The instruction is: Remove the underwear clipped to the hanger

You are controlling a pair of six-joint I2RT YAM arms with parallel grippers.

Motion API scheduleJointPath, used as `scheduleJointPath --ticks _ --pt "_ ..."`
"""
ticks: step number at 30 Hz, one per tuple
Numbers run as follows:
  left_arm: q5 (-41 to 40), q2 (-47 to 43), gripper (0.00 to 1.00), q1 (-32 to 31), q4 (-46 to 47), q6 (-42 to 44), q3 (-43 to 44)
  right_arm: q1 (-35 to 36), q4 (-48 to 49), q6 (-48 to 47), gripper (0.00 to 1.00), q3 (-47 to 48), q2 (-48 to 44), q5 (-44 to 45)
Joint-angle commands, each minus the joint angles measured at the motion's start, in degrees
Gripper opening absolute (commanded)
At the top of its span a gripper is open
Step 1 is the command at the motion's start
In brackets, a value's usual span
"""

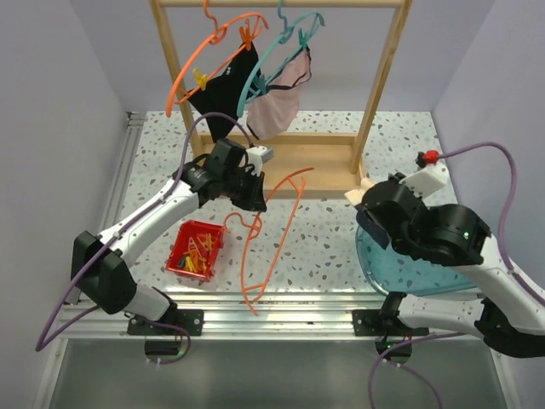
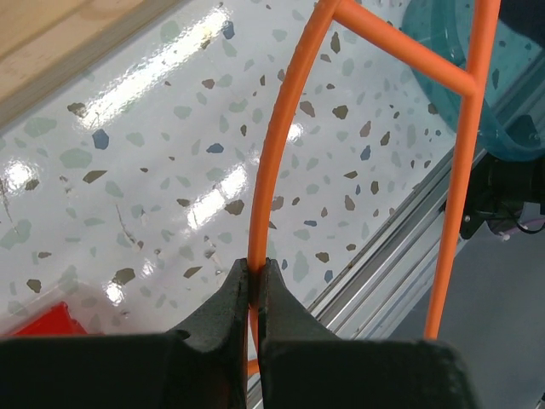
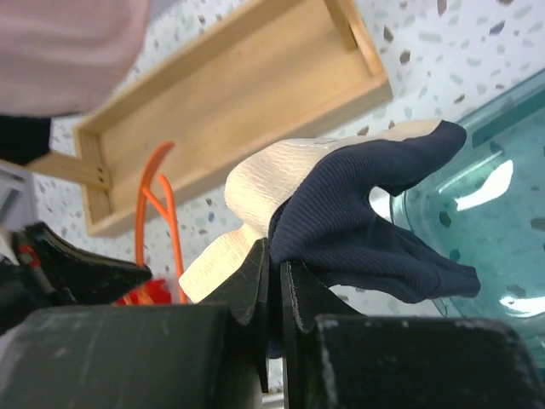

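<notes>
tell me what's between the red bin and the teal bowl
The orange hanger, pinched in the left gripper, hangs between red bin and teal bowl, seen in the top view.

Robot lab test cell: plain pale lilac partition walls (image 1: pixel 51 128) box in a speckled white terrazzo tabletop (image 1: pixel 324 247), with a silver aluminium extrusion rail (image 1: pixel 281 317) along the near edge

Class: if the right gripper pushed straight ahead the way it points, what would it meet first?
Beyond the navy briefs the right gripper holds, probably the wooden rack base; depth is unclear.
</notes>
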Motion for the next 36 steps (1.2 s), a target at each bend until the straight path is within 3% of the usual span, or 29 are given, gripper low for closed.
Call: scheduleJointPath --ticks 1,10,20,21,22,23,26,27,30,34,36 --pt "2.1 1.3 0.0 -1.3 -1.0 1.5 4.3 -1.6 -15.1 -1.5 0.0 5.6 -2.1 11.4" --pt "3.5 3.7 0.0 -3.9 -4.0 3.8 8.8 -13.5 -14.7 -13.0 0.0 5.3 3.0 8.2" --pt "3.3 3.9 0.0 -4.2 -6.1 4.4 11.4 -32.0 -6.3 -21.4 0.0 -6.2 4.4 -0.4" --pt "3.3 3.8 0.0 -4.2 -6.3 4.5 11.7 -34.9 -5.8 -21.5 0.11 -8.0 4.3 -2.2" --pt "3.3 3.9 0.0 -4.4 -6.5 4.6 11.9 -36.7 -3.8 -22.1 0.3 -9.7 4.2 -3.4" --pt "3.2 4.0 0.0 -4.4 -6.8 4.7 12.3 -38.5 -2.5 -22.8 0.39 -12.6 4.1 -5.2" --pt "2.4 4.6 0.0 -4.8 -9.4 6.0 13.8 -43.6 0.8 -25.9 0.56 -15.1 3.7 -11.2" --pt "2.1 4.9 0.0 -5.0 -10.1 6.4 14.6 -43.9 0.8 -26.1 0.68 -15.0 3.6 -11.7" --pt "-0.6 4.8 0.0 -6.2 -12.0 8.2 15.3 -44.3 1.9 -29.1 0.84 -12.2 3.0 -15.5" --pt "-5.5 4.9 0.0 -9.6 -14.3 10.0 15.3 -44.3 9.4 -37.9 0.91 -8.7 0.9 -32.1" --pt "-6.9 4.6 0.0 -11.2 -15.6 11.3 14.8 -44.2 12.5 -42.0 0.91 -9.1 0.4 -49.1"
